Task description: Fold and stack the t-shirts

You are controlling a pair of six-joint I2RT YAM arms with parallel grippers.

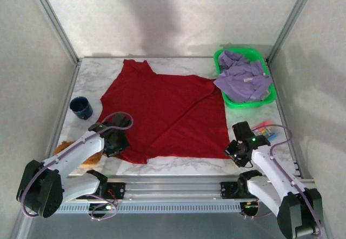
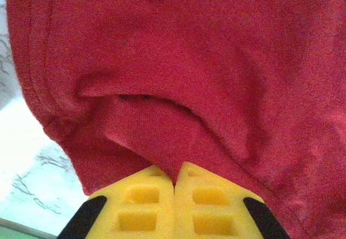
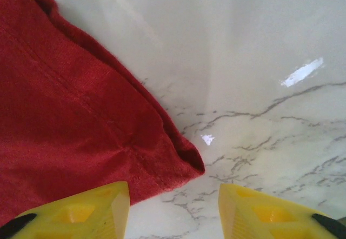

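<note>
red t-shirt [image 1: 167, 114]: I see it spread open on the middle of the tabletop [image 1: 178, 166], near-left corner bunched
lavender t-shirt [image 1: 243, 79]: crumpled in green basket [image 1: 232, 103], far right
left claw [image 2: 174, 182]: clamped on red t-shirt's near-left hem
right claw [image 3: 174, 201]: I read it parted, empty, at the near-right corner

Bright, even light; glare streaks the marble table [image 3: 303, 71]; wrist close-ups soft.
</note>
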